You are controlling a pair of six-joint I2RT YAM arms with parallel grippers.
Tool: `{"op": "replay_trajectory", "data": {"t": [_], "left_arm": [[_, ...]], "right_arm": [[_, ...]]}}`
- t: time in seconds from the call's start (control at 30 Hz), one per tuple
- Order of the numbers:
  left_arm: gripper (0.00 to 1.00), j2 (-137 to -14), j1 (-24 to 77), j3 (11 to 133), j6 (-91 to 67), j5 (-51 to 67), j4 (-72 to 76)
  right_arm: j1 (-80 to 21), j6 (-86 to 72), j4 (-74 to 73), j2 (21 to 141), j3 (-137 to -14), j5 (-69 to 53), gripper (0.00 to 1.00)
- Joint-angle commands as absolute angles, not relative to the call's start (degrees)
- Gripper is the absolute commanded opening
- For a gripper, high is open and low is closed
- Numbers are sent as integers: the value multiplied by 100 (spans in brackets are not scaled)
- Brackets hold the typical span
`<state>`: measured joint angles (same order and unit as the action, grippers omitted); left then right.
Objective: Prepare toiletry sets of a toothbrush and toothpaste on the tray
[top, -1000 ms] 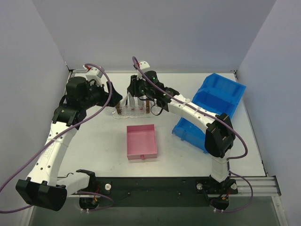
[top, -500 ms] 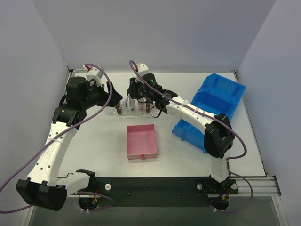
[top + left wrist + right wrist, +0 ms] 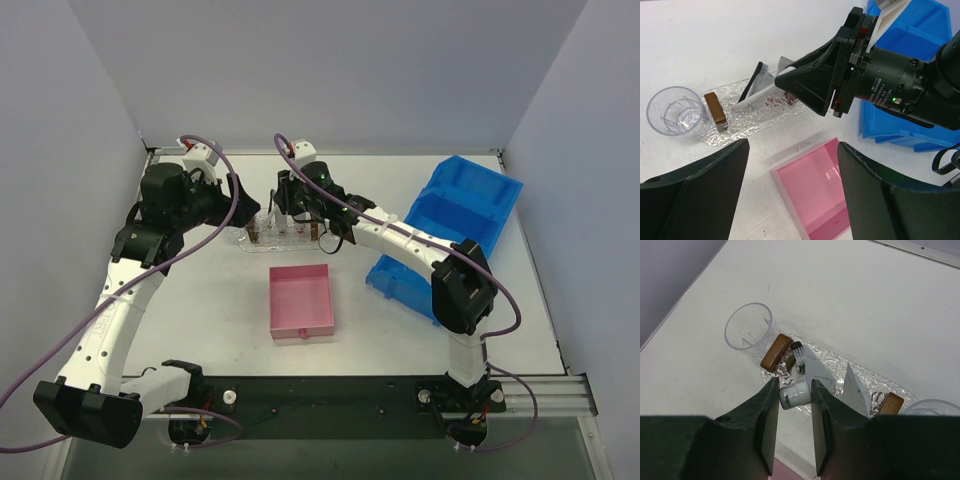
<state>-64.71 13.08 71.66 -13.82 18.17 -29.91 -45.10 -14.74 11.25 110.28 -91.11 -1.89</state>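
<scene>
Right gripper (image 3: 794,388) pinches toothbrush (image 3: 796,396) over tray (image 3: 747,127) (left gripper (image 3: 792,147) agape)

Your left arm (image 3: 118,300) and right arm (image 3: 405,235) show white links, black joints, looping purple cables (image 3: 234,195); the left gripper (image 3: 793,145) is matte black.

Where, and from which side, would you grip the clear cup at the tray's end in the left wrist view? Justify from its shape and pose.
Probably the wall of the cup at its rim, pinched from above on the side away from the tray. It stands upright, mouth open, so the rim is free; the tray and a brown block crowd its other side.
</scene>
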Motion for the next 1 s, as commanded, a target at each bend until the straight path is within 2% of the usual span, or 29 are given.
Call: {"op": "replay_trajectory", "data": {"t": [0.0,0.97], "left_arm": [[82,-6390,1318,7189,-1301,1802,-2918],[82,-6390,1318,7189,-1292,1775,-2918]], "right_arm": [[-4553,-1459,1406,10960,-9062,-35,2],[-4570,-1600,1081,11320,-9352,-202,10]]}}
